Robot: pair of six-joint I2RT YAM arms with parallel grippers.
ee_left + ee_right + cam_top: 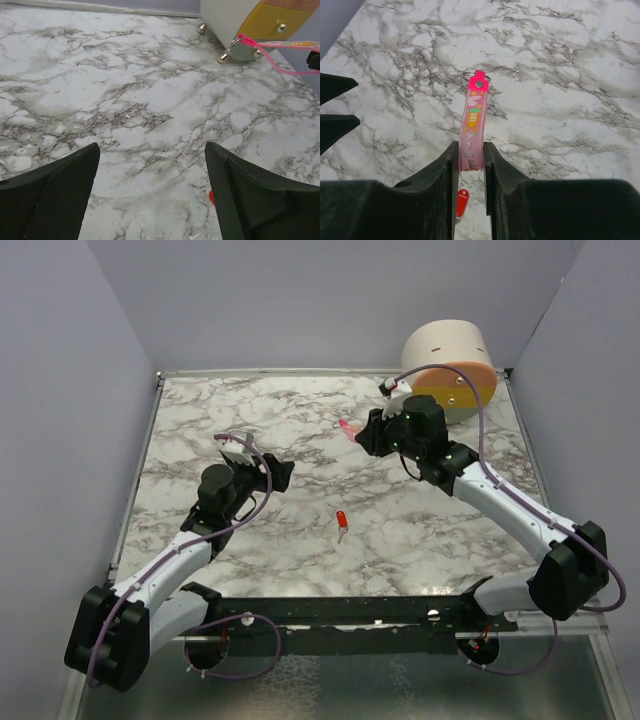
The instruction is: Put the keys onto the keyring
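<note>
The key [341,521], with a red head and short silver blade, lies flat on the marble table [300,420] between the arms. In the right wrist view the key [462,202] shows below the fingers, and in the left wrist view a sliver of its red head [211,197] shows beside the right finger. My right gripper [358,435] [470,150] is shut on the pink strap [472,120] and holds it above the table. The thin metal ring [468,75] hangs at the strap's far end. The left wrist view shows the ring [234,44] and strap [280,57] at top right. My left gripper [284,476] [151,147] is open and empty, left of the key.
A round white container with an orange face [452,365] [240,20] stands at the back right corner, just behind the right gripper. Grey walls close in the table's left, back and right sides. My left gripper's fingertips [335,85] show at the right wrist view's left edge.
</note>
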